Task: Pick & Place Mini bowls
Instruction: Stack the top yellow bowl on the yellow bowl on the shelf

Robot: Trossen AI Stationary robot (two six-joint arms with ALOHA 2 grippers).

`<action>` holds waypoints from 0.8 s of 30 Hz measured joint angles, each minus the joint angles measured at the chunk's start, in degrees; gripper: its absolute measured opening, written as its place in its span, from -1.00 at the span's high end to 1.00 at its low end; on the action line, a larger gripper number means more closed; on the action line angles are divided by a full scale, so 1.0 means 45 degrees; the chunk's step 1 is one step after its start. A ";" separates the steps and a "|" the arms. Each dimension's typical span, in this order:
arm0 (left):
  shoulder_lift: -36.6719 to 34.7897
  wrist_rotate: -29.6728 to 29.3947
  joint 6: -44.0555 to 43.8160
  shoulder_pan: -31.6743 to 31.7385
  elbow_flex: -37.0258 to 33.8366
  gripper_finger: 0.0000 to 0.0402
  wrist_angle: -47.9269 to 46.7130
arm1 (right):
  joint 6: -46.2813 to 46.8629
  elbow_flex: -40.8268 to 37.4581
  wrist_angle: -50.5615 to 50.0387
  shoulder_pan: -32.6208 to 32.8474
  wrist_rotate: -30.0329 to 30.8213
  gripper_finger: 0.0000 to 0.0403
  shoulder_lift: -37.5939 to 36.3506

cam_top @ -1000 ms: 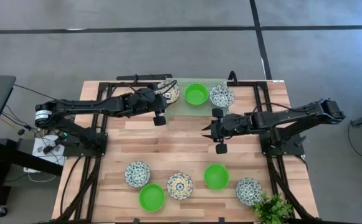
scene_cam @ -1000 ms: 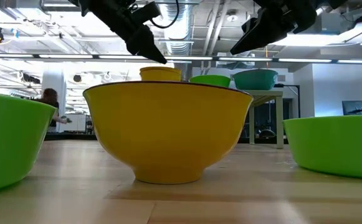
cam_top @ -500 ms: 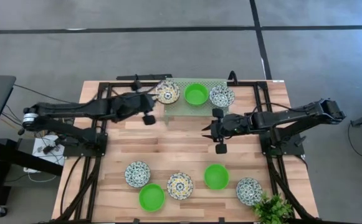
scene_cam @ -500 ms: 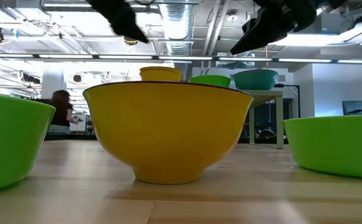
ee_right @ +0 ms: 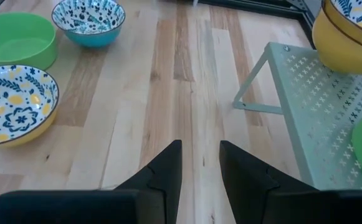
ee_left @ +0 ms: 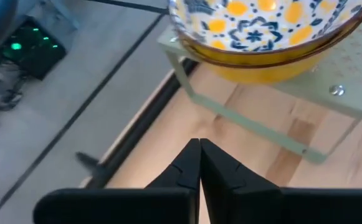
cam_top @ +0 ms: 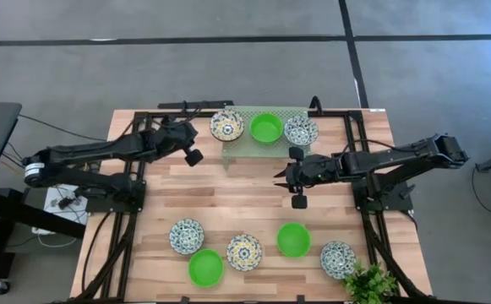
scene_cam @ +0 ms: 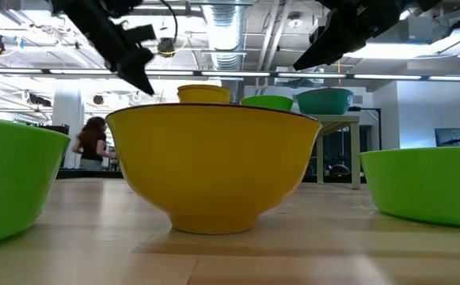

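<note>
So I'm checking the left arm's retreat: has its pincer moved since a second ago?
Yes. The left pincer has drawn back from the yellow-patterned bowl on the green rack, toward the table's left edge.

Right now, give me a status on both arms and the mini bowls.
Left gripper shut, empty, beside the shelf. Right gripper open, empty, mid-table. At least four bowls on the shelf, five at the near edge. Nothing in the way.

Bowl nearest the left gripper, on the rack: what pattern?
White bowl with yellow dots and dark blue floral motifs, yellow outside; clearest in left wrist view.
</note>
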 joint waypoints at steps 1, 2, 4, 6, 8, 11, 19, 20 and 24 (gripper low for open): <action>0.0268 0.0218 0.0105 0.0124 -0.0088 0.96 0.0407 | 0.0000 0.0000 0.0001 0.0000 0.0000 0.49 0.0000; 0.0545 0.0382 0.0246 0.0208 -0.0159 0.96 0.0868 | -0.0001 0.0000 0.0000 0.0000 0.0000 0.49 0.0000; 0.1085 0.0628 0.0328 0.0341 -0.0161 0.96 0.1554 | -0.0005 0.0000 0.0005 0.0000 0.0000 0.49 0.0000; 0.1604 0.0986 0.0359 0.0477 -0.0161 0.97 0.2333 | -0.0010 0.0000 0.0005 -0.0005 0.0005 0.49 0.0000; 0.2100 0.1389 0.0595 0.0630 -0.0161 0.97 0.2901 | -0.0263 0.0000 0.0010 -0.0021 0.0005 0.49 0.0000; 0.2724 0.1567 0.0970 0.0752 -0.0161 0.96 0.3816 | -0.0547 0.0000 0.0029 -0.0019 0.0010 0.49 0.0000; 0.2952 0.1888 0.1360 0.0718 -0.0161 0.97 0.4935 | -0.1103 0.0000 0.0090 -0.0024 0.0024 0.49 0.0000; 0.2932 0.2059 0.1359 0.0718 -0.0160 0.96 0.5027 | -0.1186 0.0000 0.0092 -0.0024 0.0029 0.49 0.0000; 0.2932 0.2853 0.1343 0.0718 -0.0156 0.96 0.5146 | -0.1209 0.0000 0.0102 -0.0034 0.0029 0.49 0.0000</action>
